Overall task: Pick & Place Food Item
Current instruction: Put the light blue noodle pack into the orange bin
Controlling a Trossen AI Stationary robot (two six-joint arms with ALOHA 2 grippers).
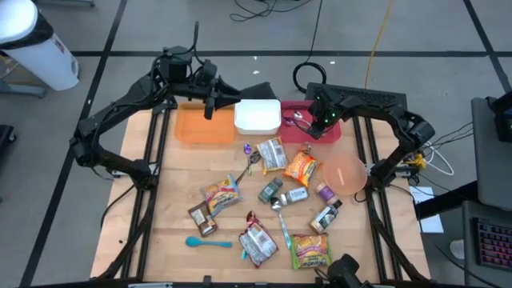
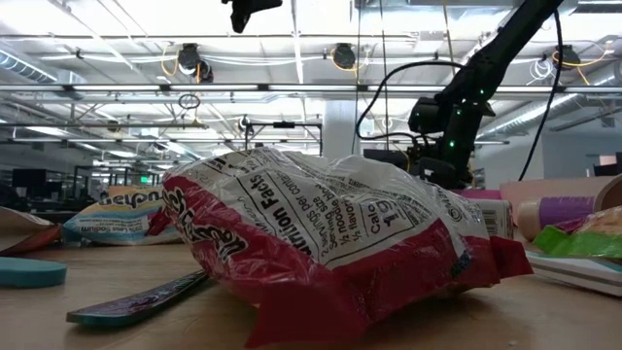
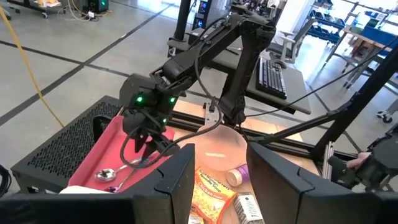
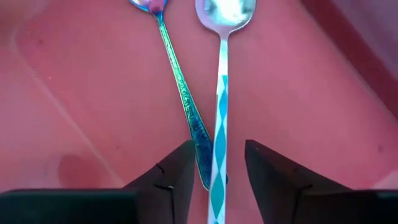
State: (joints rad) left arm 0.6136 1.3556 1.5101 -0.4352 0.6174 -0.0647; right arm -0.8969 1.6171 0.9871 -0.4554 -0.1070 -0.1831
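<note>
The step in hand looks like a release: the right gripper hangs low over the red tray, fingers parted, nothing pinched, a spoon with a blue-and-white handle lying between them beside an iridescent spoon. Next it should lift clear toward the food packets beyond. The left gripper waits spread and empty above the orange tray

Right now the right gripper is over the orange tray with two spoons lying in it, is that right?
Not quite. The right gripper is over the red tray, not the orange one; the right wrist view shows the two spoons lying in it.
</note>
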